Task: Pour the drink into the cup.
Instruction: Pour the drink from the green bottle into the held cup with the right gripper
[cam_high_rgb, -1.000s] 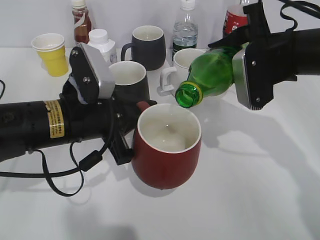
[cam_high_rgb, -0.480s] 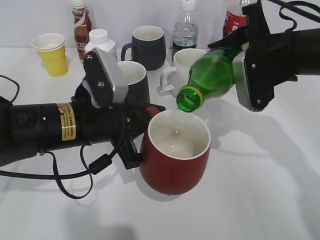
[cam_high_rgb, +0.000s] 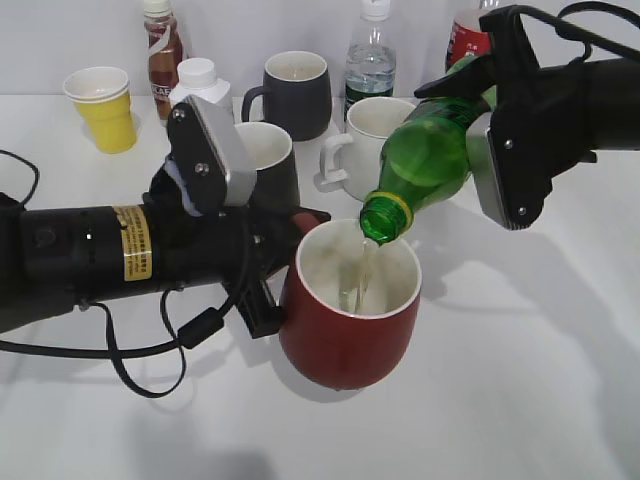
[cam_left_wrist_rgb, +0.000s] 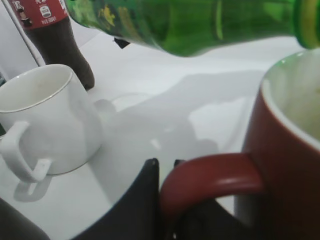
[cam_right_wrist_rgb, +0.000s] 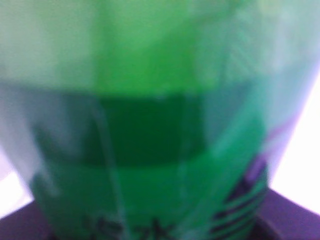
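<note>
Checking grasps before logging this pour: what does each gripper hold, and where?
Left gripper holds the red mug by its handle; right gripper holds the green bottle around its body.

This looks like a lab or test room for robots, not a home. A plain white table (cam_high_rgb: 520, 400) stands against a bare white wall. Two black robot arms with wires reach over it. Many drink things stand in rows at the back, like a set for trying out: a yellow paper cup (cam_high_rgb: 101, 107), a brown sauce bottle (cam_high_rgb: 161, 45), a small white bottle (cam_high_rgb: 198, 84), a black mug (cam_high_rgb: 295, 93), a clear water bottle (cam_high_rgb: 371, 57), a white mug (cam_high_rgb: 362, 145) and a cola bottle (cam_left_wrist_rgb: 50, 35).
</note>
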